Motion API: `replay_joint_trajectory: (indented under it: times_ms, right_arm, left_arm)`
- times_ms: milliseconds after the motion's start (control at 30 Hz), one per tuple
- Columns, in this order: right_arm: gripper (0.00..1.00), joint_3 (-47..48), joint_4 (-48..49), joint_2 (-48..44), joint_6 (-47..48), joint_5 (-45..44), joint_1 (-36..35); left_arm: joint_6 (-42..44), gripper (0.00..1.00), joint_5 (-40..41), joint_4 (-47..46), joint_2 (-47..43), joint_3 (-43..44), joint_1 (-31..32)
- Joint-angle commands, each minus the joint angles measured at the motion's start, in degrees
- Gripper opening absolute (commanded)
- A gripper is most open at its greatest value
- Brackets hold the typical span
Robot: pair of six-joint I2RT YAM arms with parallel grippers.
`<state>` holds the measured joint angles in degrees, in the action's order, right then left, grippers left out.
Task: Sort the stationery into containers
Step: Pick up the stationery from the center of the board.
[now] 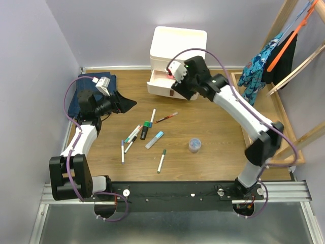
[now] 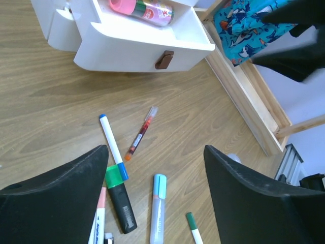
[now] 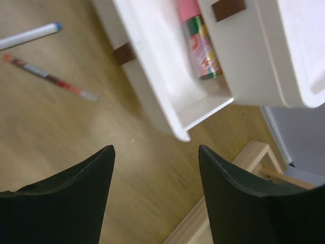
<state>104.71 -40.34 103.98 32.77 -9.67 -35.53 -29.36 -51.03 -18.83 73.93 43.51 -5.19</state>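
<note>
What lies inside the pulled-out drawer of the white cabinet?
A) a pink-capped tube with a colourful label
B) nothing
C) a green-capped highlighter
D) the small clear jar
A: the left wrist view shows a pink-capped tube lying in the open drawer, while the green-capped highlighter and the clear jar lie out on the table.
</note>
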Motion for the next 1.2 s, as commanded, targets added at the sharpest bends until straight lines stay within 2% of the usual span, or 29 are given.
replay_joint_trajectory:
  times_ms: [0,33,133,367,700,1167]
  right_arm:
    - [0.77,-9.8,-20.0,-9.7,1.6,20.8,-0.2]
    - [0.77,-11.2,-25.4,-10.2,3.2,22.3,-0.1]
    - [0.80,-18.5,-28.7,-13.1,9.1,26.9,0.0]
    - [0.83,-35.1,-18.1,-19.3,20.3,26.7,-0.1]
    - [0.84,-37.2,-13.0,-16.4,24.5,28.4,-0.2]
    - [0.84,-41.3,-10.8,-15.2,29.7,28.0,-2.1]
  left_arm:
    - [4.0,0.90,-0.1,6.8,-0.6,2.0,-0.3]
    - [4.7,0.93,0.0,9.0,-0.6,2.6,-0.3]
    - [6.0,0.95,-1.3,10.3,0.1,3.3,-0.3]
    - [4.3,0.97,-2.5,9.6,1.0,3.5,-0.1]
    - [5.0,0.97,-1.4,11.4,0.6,3.4,-0.2]
    - [5.5,0.97,-0.8,11.9,1.0,3.3,-0.2]
